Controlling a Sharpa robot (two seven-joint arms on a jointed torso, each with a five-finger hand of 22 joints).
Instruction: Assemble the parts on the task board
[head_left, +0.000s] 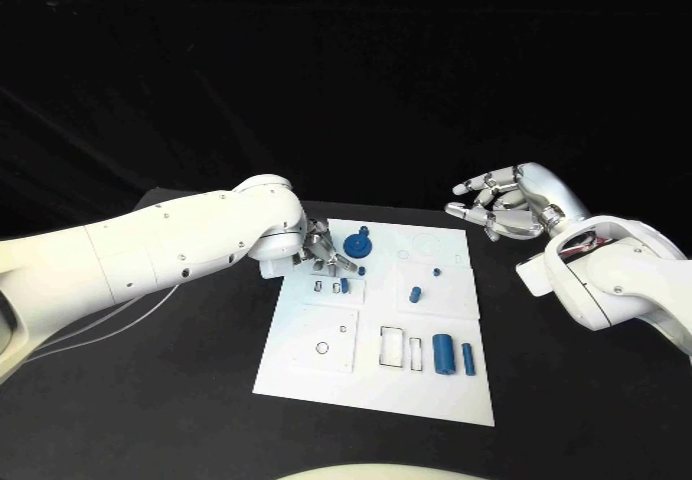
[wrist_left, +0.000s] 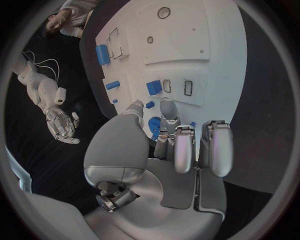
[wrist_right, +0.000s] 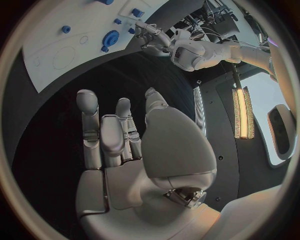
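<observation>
The white task board (head_left: 378, 330) lies mid-table. My left hand (head_left: 329, 253) hovers low over its far left corner, fingers (wrist_left: 187, 145) curled and nearly closed, nothing plainly gripped. A blue round part (head_left: 361, 243) sits just beside those fingers; in the left wrist view the blue round part (wrist_left: 154, 126) shows between the thumb and the fingers. A small blue peg (wrist_left: 150, 104) and a blue block (wrist_left: 154, 87) lie just beyond. Two long blue parts (head_left: 444, 355) rest at the near right. My right hand (head_left: 505, 205) is raised past the board's far right corner, open, palm (wrist_right: 125, 155) empty.
More small blue parts (head_left: 415, 294) lie mid-board, next to outlined slots (head_left: 392, 345) and a round hole (head_left: 322, 347). Black table (head_left: 173, 400) surrounds the board. In the right wrist view the board (wrist_right: 56, 50) and the left hand (wrist_right: 153, 37) are far from the right hand.
</observation>
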